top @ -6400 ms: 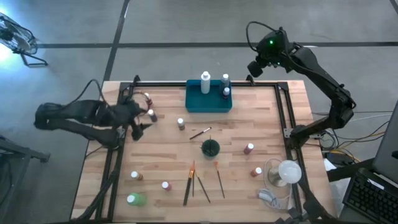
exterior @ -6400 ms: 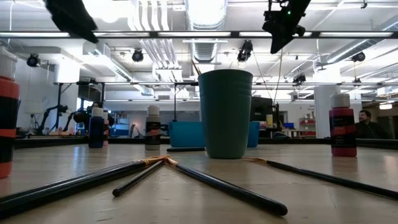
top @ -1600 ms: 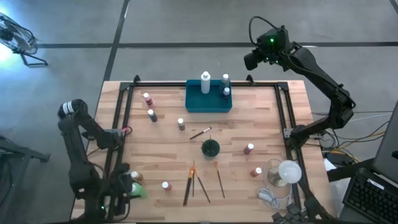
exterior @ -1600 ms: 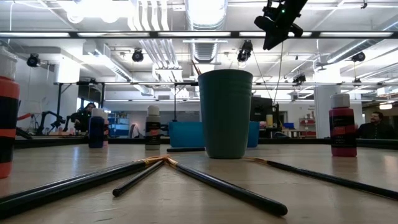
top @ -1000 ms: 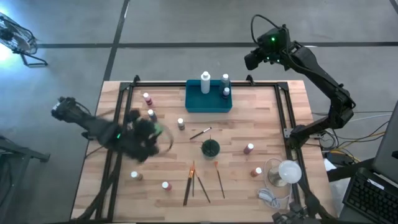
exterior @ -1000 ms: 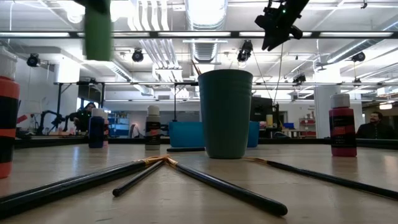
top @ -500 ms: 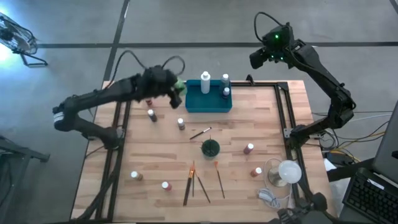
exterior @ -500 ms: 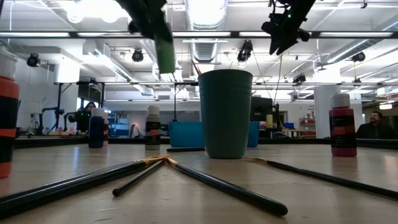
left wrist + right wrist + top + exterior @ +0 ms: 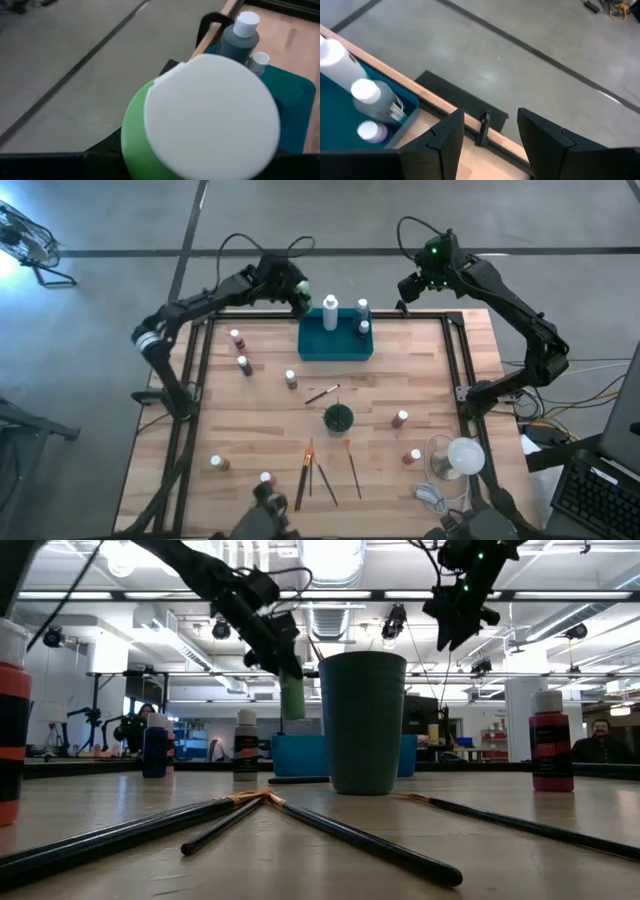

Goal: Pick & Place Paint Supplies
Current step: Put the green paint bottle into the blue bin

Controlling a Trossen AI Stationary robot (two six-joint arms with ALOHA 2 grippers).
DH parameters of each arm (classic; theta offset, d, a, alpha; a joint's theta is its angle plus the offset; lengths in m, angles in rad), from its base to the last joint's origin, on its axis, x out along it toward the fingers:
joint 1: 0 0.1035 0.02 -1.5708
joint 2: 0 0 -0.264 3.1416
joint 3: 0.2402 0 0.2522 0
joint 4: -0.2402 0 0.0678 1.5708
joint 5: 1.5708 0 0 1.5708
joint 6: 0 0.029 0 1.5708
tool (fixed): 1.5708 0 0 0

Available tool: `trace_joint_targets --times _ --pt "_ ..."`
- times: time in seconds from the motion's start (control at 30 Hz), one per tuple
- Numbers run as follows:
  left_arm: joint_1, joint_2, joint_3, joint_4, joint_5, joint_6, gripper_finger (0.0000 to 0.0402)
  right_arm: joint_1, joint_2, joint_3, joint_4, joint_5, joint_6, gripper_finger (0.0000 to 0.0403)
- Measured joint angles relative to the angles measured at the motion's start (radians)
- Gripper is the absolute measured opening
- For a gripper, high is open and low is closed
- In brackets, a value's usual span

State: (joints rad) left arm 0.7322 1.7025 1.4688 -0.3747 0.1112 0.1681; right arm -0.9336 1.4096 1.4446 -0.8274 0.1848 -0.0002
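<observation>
My left gripper (image 9: 297, 292) is shut on a green, white-capped bottle (image 9: 210, 120) and holds it in the air by the far left corner of the teal tray (image 9: 336, 348). The same bottle (image 9: 291, 697) hangs below the fingers in the low view. A tall pale bottle (image 9: 330, 312) and two dark ones (image 9: 363, 318) stand in the tray. My right gripper (image 9: 490, 132) is open and holds nothing, high above the table's far edge, right of the tray. Small bottles (image 9: 243, 364) and thin brushes (image 9: 303, 472) lie scattered on the wood. My left gripper has the bottle by its green body (image 9: 135, 145), below the white cap (image 9: 215, 115). The cap fills the wrist view and hides the fingers. The fingers come slanting down from the table's left. The bottle hangs roughly upright, clear of table and tray.
A dark green cup (image 9: 338, 417) stands mid-table with a short brush (image 9: 322, 393) beyond it. Small bottles stand at the left (image 9: 235, 337), centre (image 9: 291, 379), right (image 9: 400, 418) and near left (image 9: 215, 463). A white round lamp (image 9: 463, 455) sits at the near right corner.
My left gripper was empty over the table's left middle; it has since picked up the green bottle and swung it fast toward the far edge, ending beside the tray's far left corner and somewhat lower. My right gripper has sunk a little over the far edge.
</observation>
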Motion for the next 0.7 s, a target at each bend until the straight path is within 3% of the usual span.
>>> trace_joint_targets --times 0.23,0.7 --pt "-0.007 0.084 0.049 -0.009 0.018 -0.002 0.0187 -0.043 0.0 -0.083 0.029 0.0 -0.018 0.0186" --pt "-0.001 0.116 0.047 0.002 -0.008 -0.033 0.0187 -0.086 0.0 -0.126 0.086 -0.006 -0.074 0.0158"
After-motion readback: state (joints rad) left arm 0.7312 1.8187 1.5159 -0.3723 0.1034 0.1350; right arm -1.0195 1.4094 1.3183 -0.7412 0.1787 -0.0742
